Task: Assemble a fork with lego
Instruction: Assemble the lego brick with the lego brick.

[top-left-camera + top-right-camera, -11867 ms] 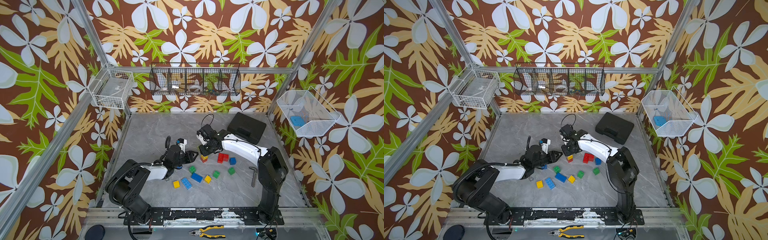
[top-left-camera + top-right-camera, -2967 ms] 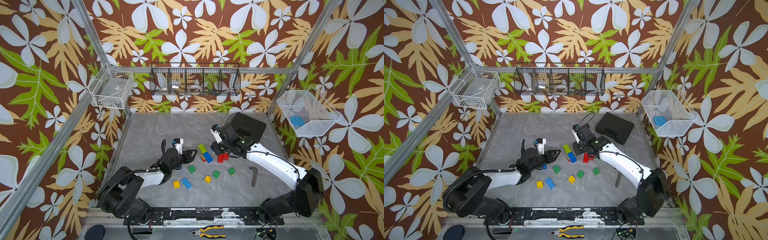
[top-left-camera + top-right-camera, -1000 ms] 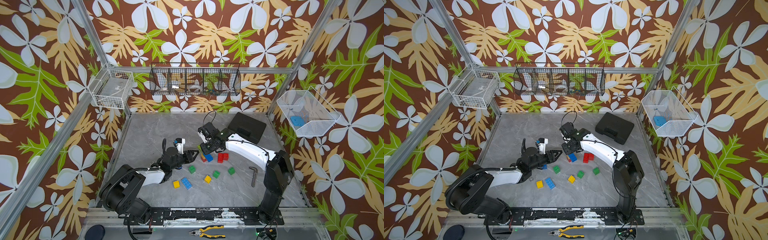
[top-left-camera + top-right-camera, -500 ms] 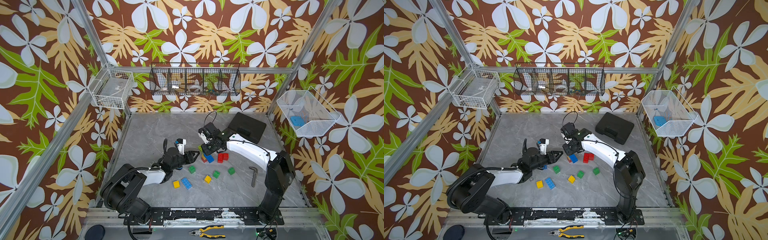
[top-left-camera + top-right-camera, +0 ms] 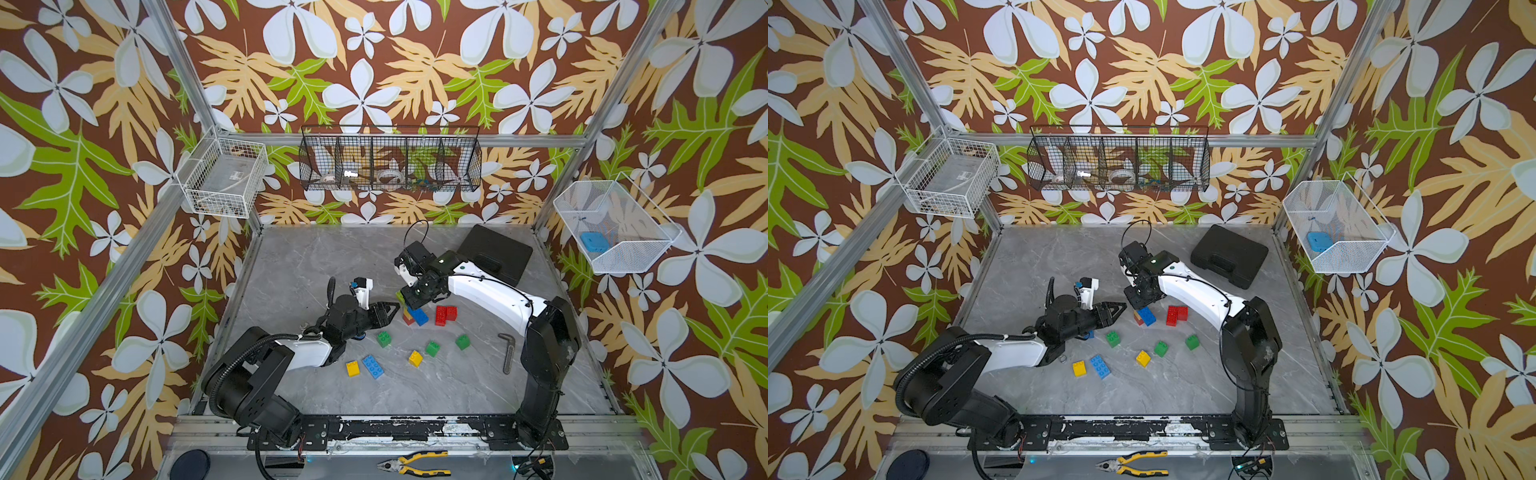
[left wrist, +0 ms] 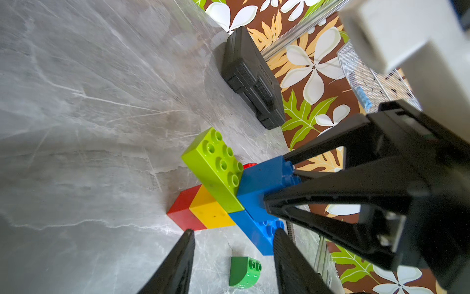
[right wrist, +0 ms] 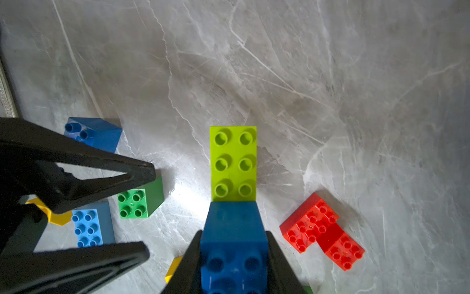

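A lego stack stands on the grey table in mid-floor: a red brick [image 6: 181, 207] at the bottom, a yellow brick [image 6: 211, 210] on it, then a long lime-green brick [image 7: 232, 163] and a long blue brick [image 5: 418, 316]. A square blue brick [image 7: 232, 229] tops it. My right gripper [image 7: 234, 236] is shut on that top blue brick from above. My left gripper [image 6: 234, 233] is open just left of the stack, nothing between its fingers. In both top views the left gripper [image 5: 388, 312] points at the stack under the right gripper [image 5: 1140, 299].
Two joined red bricks [image 5: 445, 314] lie right of the stack. Loose green [image 5: 384, 338], yellow [image 5: 415, 357] and blue [image 5: 372, 366] bricks lie nearer the front. A black case [image 5: 494, 253] sits at the back right, a metal hex key [image 5: 508, 353] to the right.
Three seconds ago my right gripper stood right of the stack; it has since come over it with the top blue brick. My left gripper has crept slightly toward the stack.
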### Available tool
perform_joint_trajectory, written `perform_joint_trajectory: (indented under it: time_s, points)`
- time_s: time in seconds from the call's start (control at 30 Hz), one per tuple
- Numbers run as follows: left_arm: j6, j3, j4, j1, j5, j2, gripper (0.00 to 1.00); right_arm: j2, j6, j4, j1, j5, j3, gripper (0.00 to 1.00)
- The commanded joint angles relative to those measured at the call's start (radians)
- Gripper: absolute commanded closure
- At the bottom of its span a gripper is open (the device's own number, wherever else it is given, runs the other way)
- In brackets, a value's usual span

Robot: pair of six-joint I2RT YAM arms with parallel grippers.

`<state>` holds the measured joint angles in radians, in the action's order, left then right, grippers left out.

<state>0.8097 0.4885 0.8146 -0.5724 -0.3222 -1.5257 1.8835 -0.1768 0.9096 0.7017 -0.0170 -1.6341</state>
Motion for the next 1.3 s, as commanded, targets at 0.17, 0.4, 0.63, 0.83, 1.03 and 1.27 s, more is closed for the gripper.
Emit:
perform_joint_trajectory:
  time_s: [0.17,0.4,0.63,0.83,1.03,1.27]
  points:
    - [-0.006,0.002,0.019,-0.001,-0.001,-0.002,0.48,0.043,0.043,0.165,0.002,0.054,0.003,1.0]
    - [-0.01,0.012,0.013,-0.001,-0.003,-0.006,0.48,0.062,0.048,0.172,-0.002,0.002,-0.01,1.0]
    - [-0.014,0.001,0.015,-0.001,0.005,-0.001,0.48,0.095,0.058,0.212,-0.004,0.016,-0.029,1.0]
    - [-0.015,-0.006,0.017,-0.001,0.007,0.006,0.48,0.097,0.058,0.208,-0.004,0.017,-0.015,1.0]
    - [-0.02,-0.023,0.021,-0.001,0.024,0.041,0.48,0.059,0.044,0.13,-0.008,-0.005,-0.08,0.33]
    - [-0.026,-0.041,-0.004,-0.001,0.056,0.097,0.48,-0.048,-0.005,-0.084,-0.034,-0.035,-0.083,0.0]
